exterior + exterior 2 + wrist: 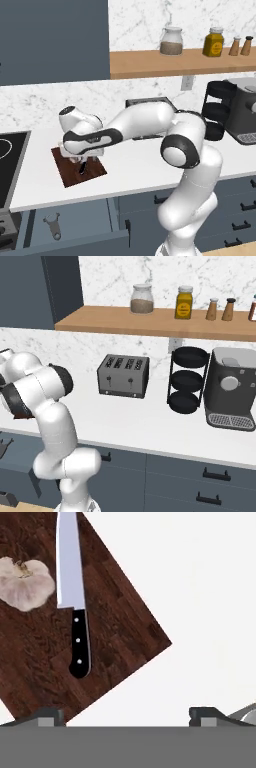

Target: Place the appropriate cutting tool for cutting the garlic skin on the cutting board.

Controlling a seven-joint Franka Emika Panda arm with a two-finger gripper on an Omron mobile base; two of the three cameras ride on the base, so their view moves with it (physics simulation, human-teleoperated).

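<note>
The cutting tool (74, 597), a knife with a silver blade and a black riveted handle, lies flat on the dark wooden cutting board (120, 632). Beside the blade on the same board rests the garlic (25, 583), a pale bulb. My gripper (125, 717) hangs just above the board's edge, open, its two fingertips (47, 716) far apart with nothing between them. The left base view shows the gripper (82, 161) low over the cutting board (67, 172), with the knife's dark handle (83, 169) under it.
A black stove top (10, 160) borders the counter on the left. An open drawer below holds a grey peeler (52, 226). Toaster (123, 375), a black tiered rack (187, 378) and a coffee machine (232, 388) stand along the back wall.
</note>
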